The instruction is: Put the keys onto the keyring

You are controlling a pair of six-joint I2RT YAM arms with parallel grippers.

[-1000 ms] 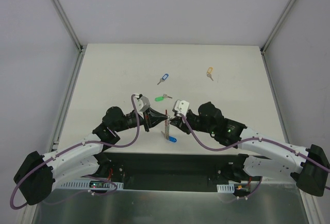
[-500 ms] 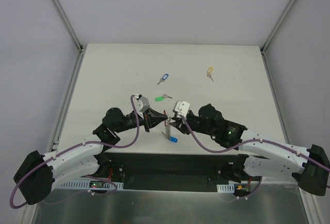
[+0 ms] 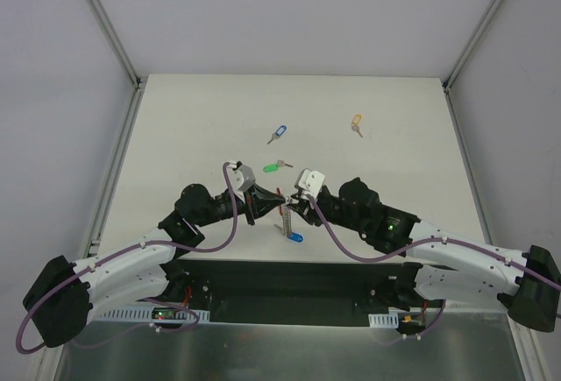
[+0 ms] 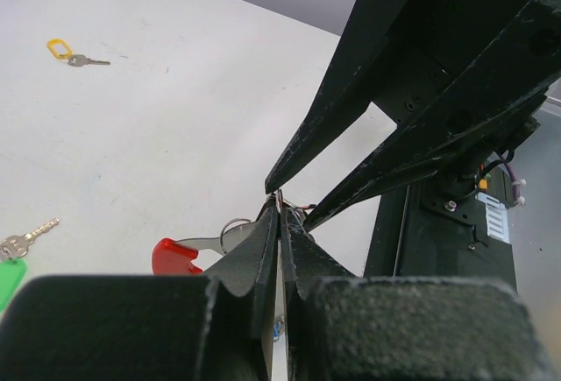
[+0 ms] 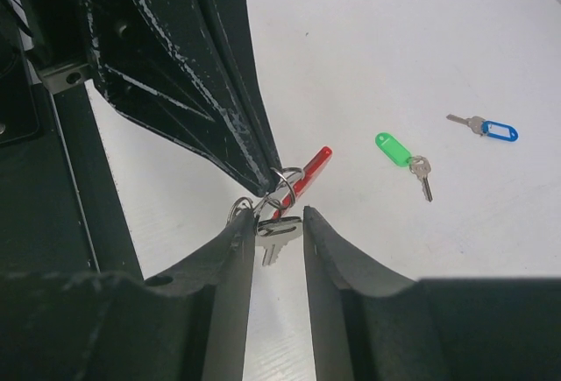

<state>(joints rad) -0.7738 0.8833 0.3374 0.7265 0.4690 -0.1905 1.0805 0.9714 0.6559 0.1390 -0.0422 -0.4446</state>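
Over the white bench (image 3: 193,136), two arms meet tip to tip near its front edge. The left gripper (image 4: 280,219) is pinched tight on the one keyring (image 5: 313,169), held up with its red band jutting out and its grey strap (image 3: 285,217) hanging limp. The right gripper (image 5: 277,216) stands narrowly parted, its jaws either side of a silver key (image 5: 273,232) that dangles from a small split ring. The loop looks light, floppy along the grey half and stiffer on the glossy, probably slippery red, so the band near its end seems the surest hold. The keys look light, hard and thin, and the plastic tag offers the better grip. Four tags can be counted. A blue key (image 3: 279,132), a green key (image 3: 271,168) and a yellow key (image 3: 356,122) lie loose on the bench, and a second blue tag (image 3: 295,238) sits by the strap's end. No black one can be made out.
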